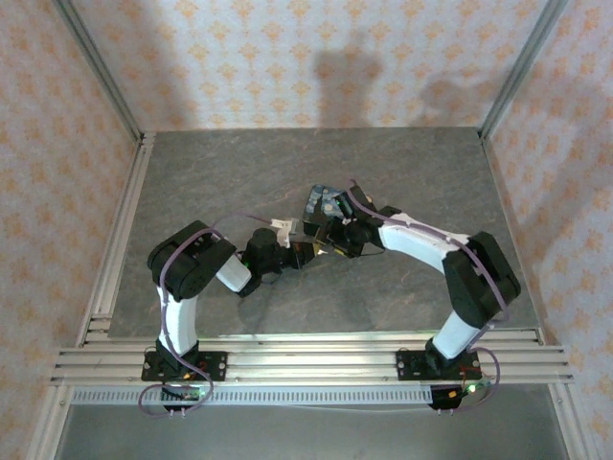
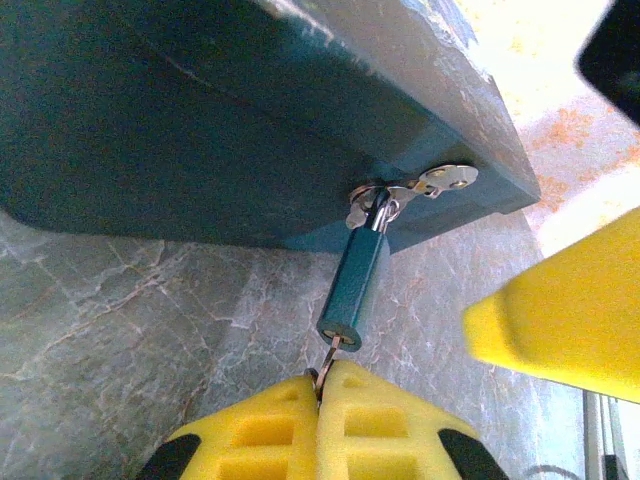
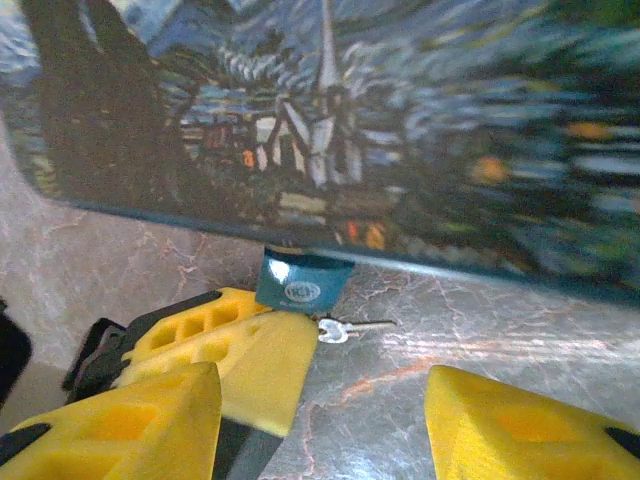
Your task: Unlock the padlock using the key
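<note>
Left tool (image 2: 321, 385) clamps the key (image 2: 327, 358) at the base of the padlock (image 2: 356, 278), right tool (image 3: 322, 388) stands apart: keep your twist purely on-axis, don't side-load the hasp (image 2: 432, 182).

smooth blue padlock (image 2: 355, 280), shiny metal shackle (image 2: 379, 210)

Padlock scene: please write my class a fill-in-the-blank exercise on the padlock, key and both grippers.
The padlock, hooked on the tin box, has a ___ body. The left gripper has its jaws ___ on the key. The right gripper has its jaws ___. Missing words: blue, shut, open.
</note>
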